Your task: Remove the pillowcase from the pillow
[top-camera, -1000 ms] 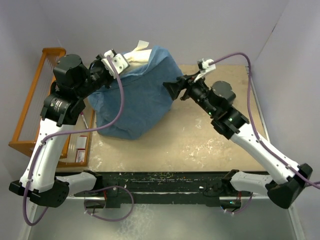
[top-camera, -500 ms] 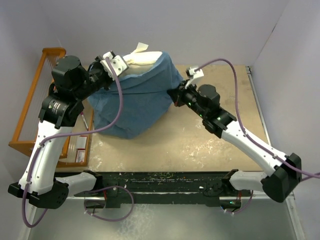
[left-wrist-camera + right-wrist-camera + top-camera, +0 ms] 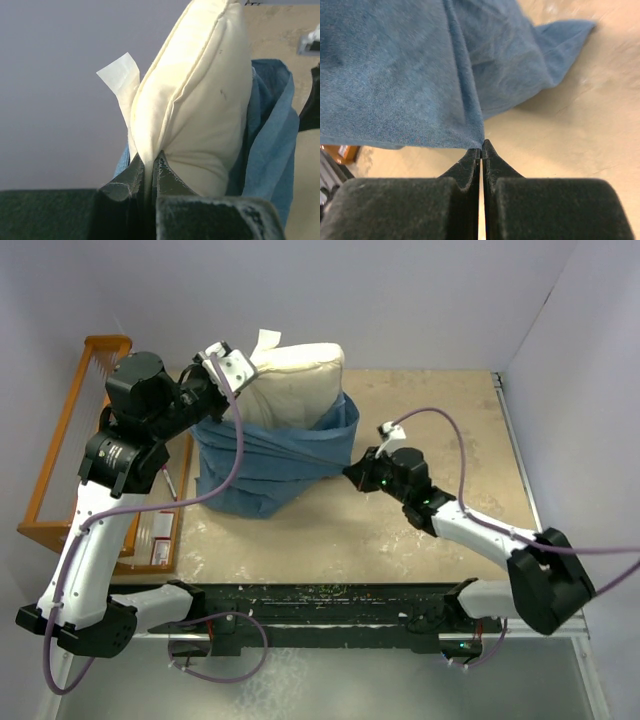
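Note:
The cream pillow (image 3: 290, 380) stands up out of the dusty-blue pillowcase (image 3: 270, 465), which is bunched around its lower half. My left gripper (image 3: 232, 368) is shut on the pillow's upper left corner seam; in the left wrist view that cream pillow (image 3: 200, 100) fills the middle of the frame, its white tag (image 3: 120, 80) sticks up, and the left gripper (image 3: 148, 162) pinches the seam. My right gripper (image 3: 352, 472) is shut on the pillowcase's right edge, pulling it taut. From the right wrist, the right gripper (image 3: 481, 145) pinches a fold of the blue pillowcase (image 3: 395, 75) at its very tips.
An orange wooden rack (image 3: 60, 450) stands at the left edge of the table (image 3: 430, 400). A small box (image 3: 158, 530) lies beside it under the left arm. Grey walls close in the back and right side.
My right gripper has shut on the pillowcase edge and pulled it down and toward the near side. The pillowcase has slid down, baring the pillow's upper half. The left gripper kept its hold.

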`<act>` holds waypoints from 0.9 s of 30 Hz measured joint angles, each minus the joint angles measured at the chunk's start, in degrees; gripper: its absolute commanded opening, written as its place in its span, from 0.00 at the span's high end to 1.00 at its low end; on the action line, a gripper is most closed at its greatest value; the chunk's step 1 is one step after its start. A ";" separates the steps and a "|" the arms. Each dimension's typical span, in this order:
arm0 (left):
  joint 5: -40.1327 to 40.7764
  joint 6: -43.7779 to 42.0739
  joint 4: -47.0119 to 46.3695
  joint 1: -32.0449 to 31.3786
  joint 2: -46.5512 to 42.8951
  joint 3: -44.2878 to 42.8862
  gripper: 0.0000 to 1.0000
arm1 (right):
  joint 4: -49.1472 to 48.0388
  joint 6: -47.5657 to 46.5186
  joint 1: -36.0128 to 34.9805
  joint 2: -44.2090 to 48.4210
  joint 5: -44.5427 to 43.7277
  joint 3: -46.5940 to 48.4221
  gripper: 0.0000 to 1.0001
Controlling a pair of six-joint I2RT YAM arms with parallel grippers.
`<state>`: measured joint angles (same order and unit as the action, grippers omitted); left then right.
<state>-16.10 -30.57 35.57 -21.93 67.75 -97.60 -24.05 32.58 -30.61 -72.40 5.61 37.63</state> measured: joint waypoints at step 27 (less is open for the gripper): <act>-17.70 -2.73 2.05 0.55 -5.44 6.14 1.00 | 55.63 -38.88 -12.50 -9.77 9.64 77.46 0.00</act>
<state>-33.80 -33.30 37.63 -21.39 62.30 -91.46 31.57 -6.31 -43.11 -82.17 15.25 115.09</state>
